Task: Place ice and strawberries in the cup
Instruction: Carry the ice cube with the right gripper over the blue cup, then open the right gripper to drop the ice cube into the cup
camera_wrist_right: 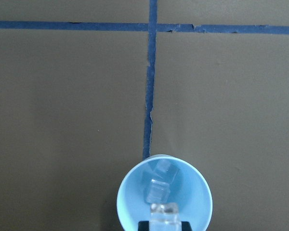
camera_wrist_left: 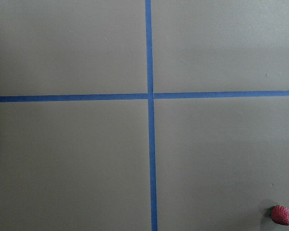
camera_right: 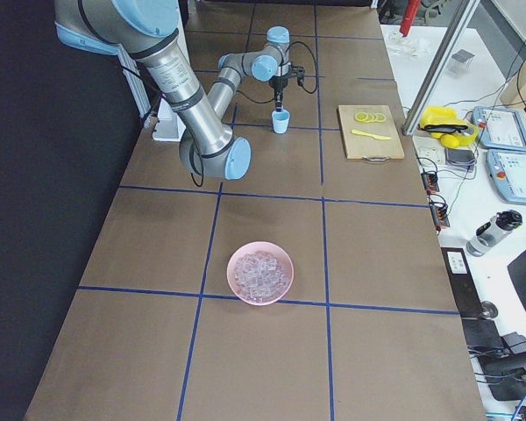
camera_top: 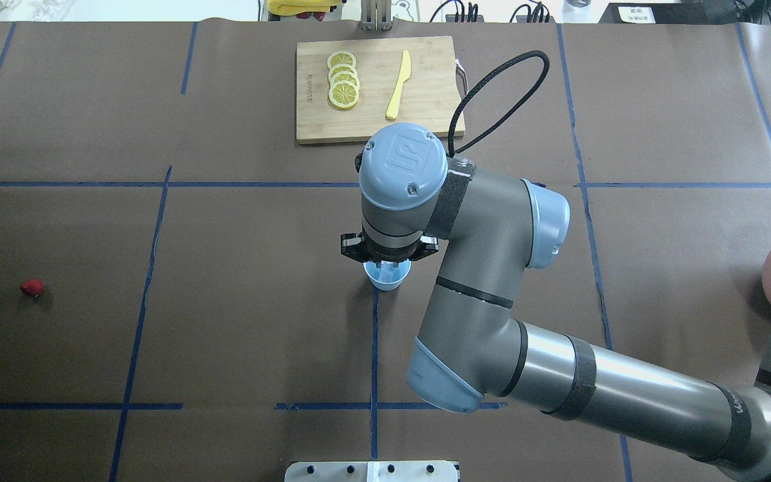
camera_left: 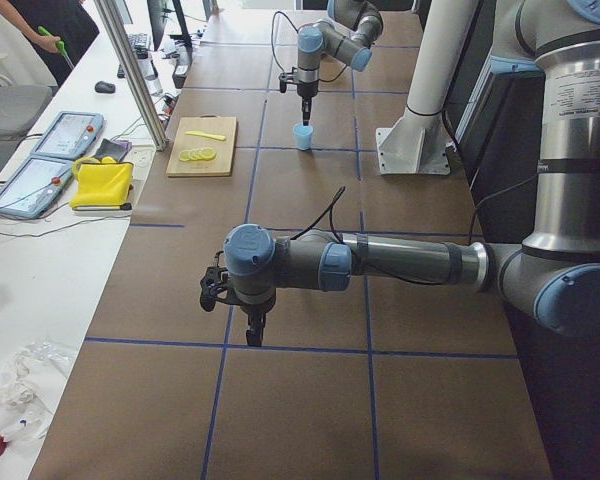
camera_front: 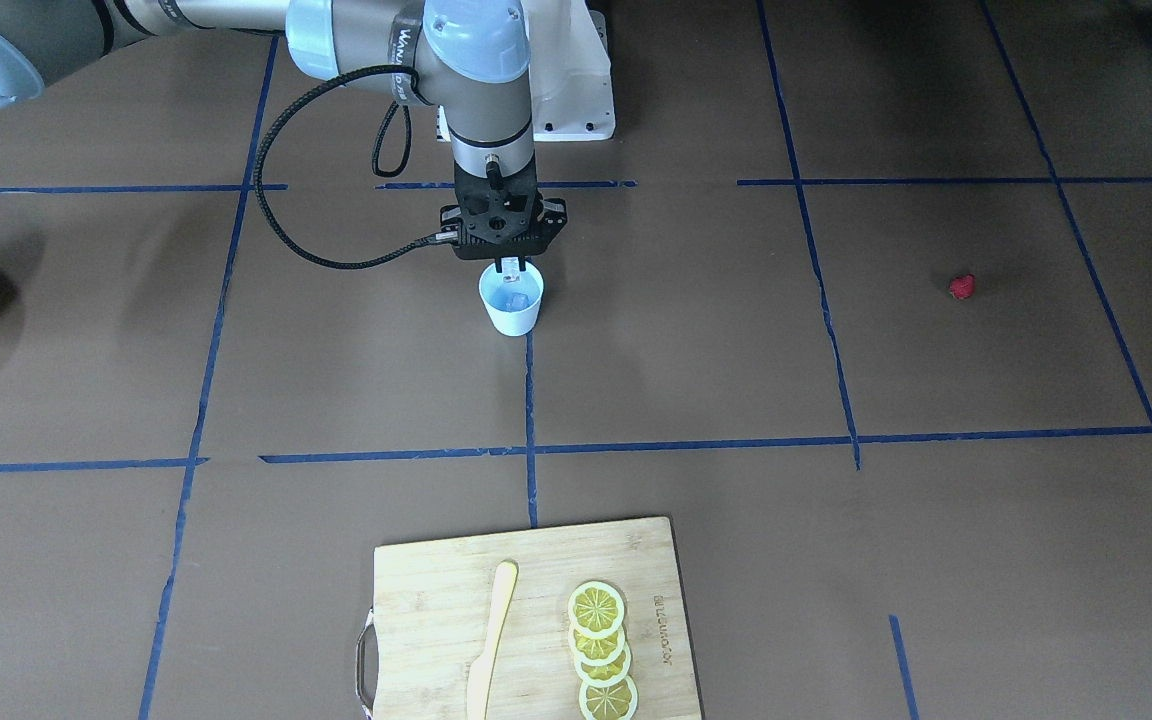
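Table: one brown surface (camera_front: 696,330), marked into squares with blue tape.
Right gripper: it (camera_front: 508,267) points straight down over the mouth of the cup, with the jaws pinched on one ice cube (camera_wrist_right: 164,212) at about rim height.
Loose cubes: two (camera_wrist_right: 160,185) lie inside the cup below the held one. They are clear and whitish, and each is far smaller than the mouth.
Cup: one (camera_front: 512,312), pale blue, tapered, smooth and without a handle. It stands upright on a tape line near the table's middle.
Strawberry: one (camera_front: 962,286), small and red, lying alone on the table. It is well apart from the cup, on the robot's left side.
Left gripper: it (camera_left: 252,330) hangs pointing down over the table near the strawberry. I cannot tell whether its jaws are apart or together.
Bowl: one (camera_right: 259,302), pink and round, well apart on the robot's right and filled with ice.
Board: one wooden cutting board (camera_front: 436,580) at the table edge far from the robot. It carries four overlapping lemon slices (camera_front: 600,650) and one yellow knife (camera_front: 491,640) beside them.
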`<state>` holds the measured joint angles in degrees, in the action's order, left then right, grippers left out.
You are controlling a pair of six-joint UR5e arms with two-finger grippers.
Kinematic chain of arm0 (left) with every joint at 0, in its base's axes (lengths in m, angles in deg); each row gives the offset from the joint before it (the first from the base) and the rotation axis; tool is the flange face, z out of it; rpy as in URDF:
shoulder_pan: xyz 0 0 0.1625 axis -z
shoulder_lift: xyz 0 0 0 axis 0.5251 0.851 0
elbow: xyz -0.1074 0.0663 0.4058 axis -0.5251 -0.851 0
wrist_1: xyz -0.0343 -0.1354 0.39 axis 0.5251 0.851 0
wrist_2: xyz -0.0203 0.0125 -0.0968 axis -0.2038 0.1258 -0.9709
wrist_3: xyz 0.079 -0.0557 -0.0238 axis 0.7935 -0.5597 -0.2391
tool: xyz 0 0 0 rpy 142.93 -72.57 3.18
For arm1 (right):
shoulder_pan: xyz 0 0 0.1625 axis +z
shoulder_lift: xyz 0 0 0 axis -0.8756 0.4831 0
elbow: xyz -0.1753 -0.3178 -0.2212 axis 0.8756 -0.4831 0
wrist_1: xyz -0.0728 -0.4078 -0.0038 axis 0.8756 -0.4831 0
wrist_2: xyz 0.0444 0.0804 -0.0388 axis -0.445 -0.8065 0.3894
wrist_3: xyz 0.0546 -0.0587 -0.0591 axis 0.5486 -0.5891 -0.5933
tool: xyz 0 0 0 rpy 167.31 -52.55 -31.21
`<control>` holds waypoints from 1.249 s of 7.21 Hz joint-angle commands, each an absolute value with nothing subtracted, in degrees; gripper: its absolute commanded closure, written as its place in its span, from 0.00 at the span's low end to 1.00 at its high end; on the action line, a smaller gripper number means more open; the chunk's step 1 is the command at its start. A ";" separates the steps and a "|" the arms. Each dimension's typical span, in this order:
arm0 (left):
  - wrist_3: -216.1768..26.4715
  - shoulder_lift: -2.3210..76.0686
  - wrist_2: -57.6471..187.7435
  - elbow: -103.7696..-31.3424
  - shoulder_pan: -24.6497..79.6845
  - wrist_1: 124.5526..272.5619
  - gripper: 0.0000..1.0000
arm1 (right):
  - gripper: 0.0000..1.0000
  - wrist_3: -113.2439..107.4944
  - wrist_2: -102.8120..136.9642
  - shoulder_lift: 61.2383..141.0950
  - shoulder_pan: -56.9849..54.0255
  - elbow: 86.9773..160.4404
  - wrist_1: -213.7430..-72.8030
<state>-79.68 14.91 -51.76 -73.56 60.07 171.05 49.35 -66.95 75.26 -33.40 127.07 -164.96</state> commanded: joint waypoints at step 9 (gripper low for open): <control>-79.68 14.91 -51.76 -73.71 59.99 171.05 0.00 | 0.01 49.35 -66.95 75.22 -33.34 127.31 -164.79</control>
